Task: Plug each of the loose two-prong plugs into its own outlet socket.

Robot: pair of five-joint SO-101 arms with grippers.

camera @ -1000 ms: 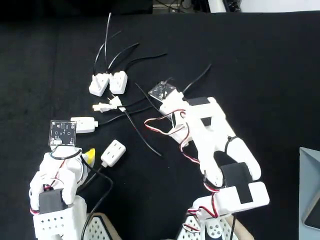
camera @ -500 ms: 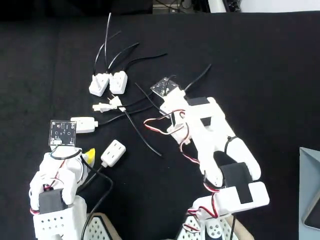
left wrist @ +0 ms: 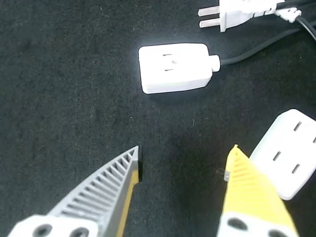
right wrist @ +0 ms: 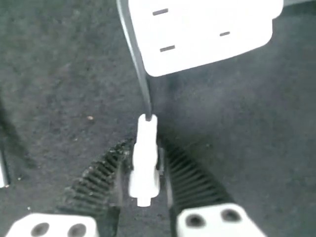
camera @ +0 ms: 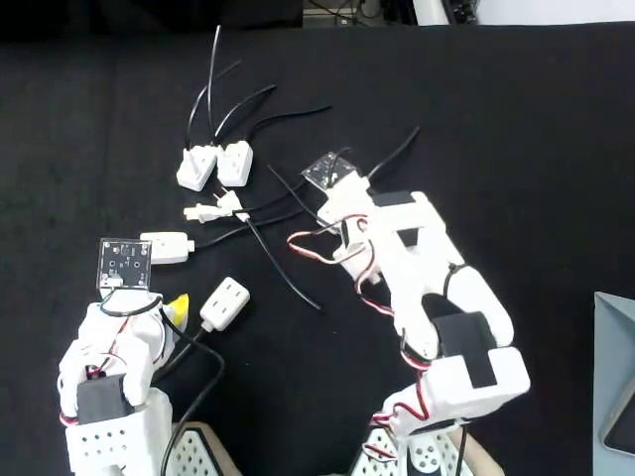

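Slightly, the right arm (camera: 397, 238) has edged forward, jaws clenching a plug (right wrist: 144, 158) (left jaws released).

"What do you see under everything?"
"Your table (left wrist: 64, 74) wears matt black cloth, faintly fuzzy."
"And the outlet socket (left wrist: 175, 68)?"
"Smooth white plastic with a slight sheen. The plug (left wrist: 244, 12) looks the same, and its prongs (left wrist: 208, 23) are bare metal. The fingers (left wrist: 98, 197) of your left gripper (left wrist: 185, 148) are ribbed plastic."
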